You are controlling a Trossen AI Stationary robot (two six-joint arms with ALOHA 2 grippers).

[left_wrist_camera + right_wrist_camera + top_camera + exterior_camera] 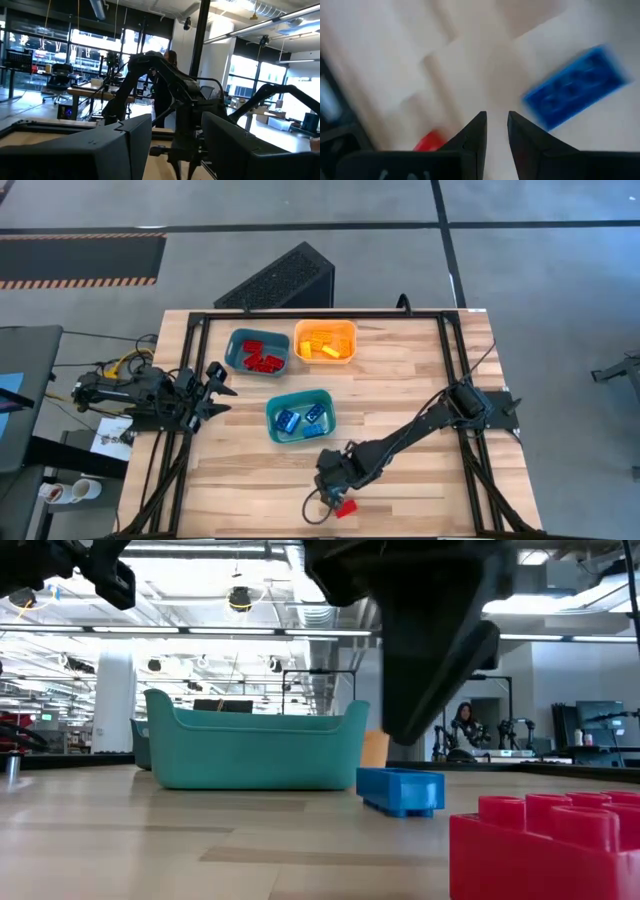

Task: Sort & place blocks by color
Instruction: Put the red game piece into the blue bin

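My right gripper (330, 483) hangs above the near middle of the table, fingers pointing down with a narrow gap between them (496, 120), holding nothing. A loose blue block (575, 87) lies flat on the table to one side of the fingers, and a loose red block (346, 507) lies to the other side (427, 141). In the low view, the blue block (400, 790) sits behind the red block (550, 840). Red blocks (262, 360), yellow blocks (322, 348) and blue blocks (302, 420) lie in three trays. My left gripper (215, 388) waits open at the left edge.
A teal tray (236, 340) with the red blocks and an orange tray (325, 327) with the yellow ones stand at the far middle. A second teal tray (298, 397) with the blue blocks stands mid-table (255, 750). A black frame borders the table.
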